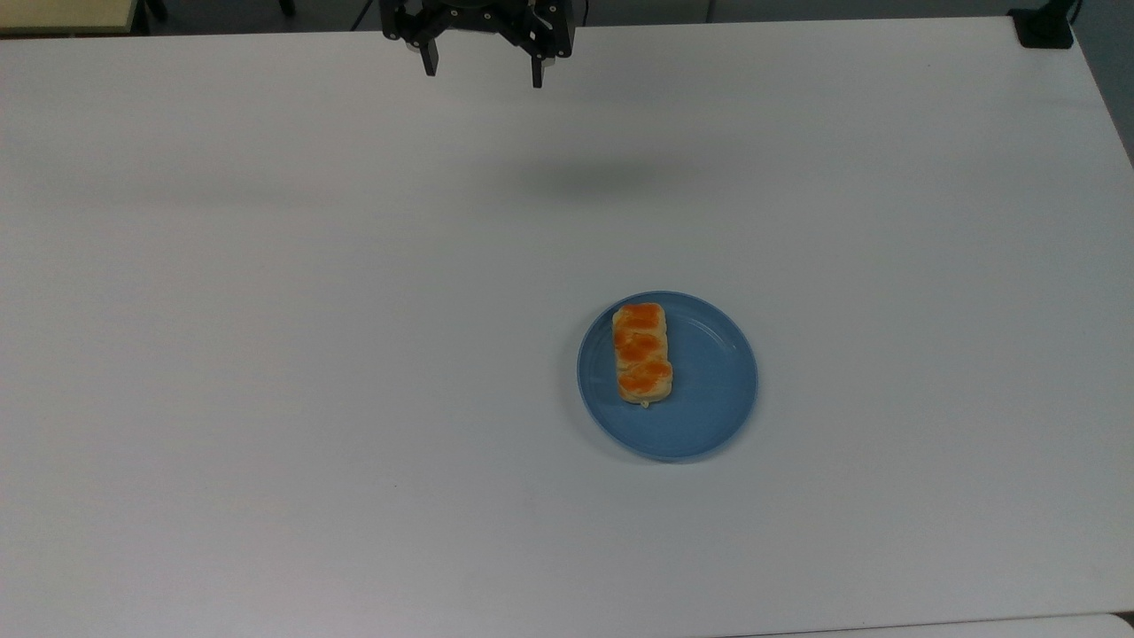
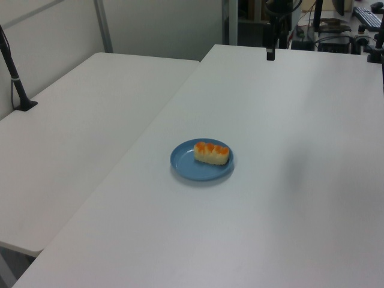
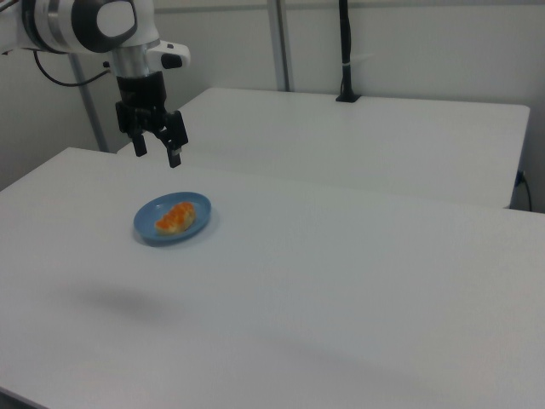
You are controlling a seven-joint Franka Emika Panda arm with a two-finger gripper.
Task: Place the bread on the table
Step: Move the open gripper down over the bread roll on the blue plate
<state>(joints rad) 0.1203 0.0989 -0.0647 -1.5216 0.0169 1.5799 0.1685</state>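
Blue plate (image 1: 700, 399) held the bread (image 1: 642, 353) at its side, on the table (image 1: 266, 354). Your gripper (image 1: 484, 66) hung high, spread wide, empty; approach was pending, so you needed to descend over the loaf.

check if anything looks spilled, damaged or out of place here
Nothing stands out. The bread lies whole on the blue plate, off-centre toward the top view's left, and the gripper hangs above the table, jaws open.

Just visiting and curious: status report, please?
Gripper open, empty, up off the table. Bread on blue plate, untouched. Nothing in the way.
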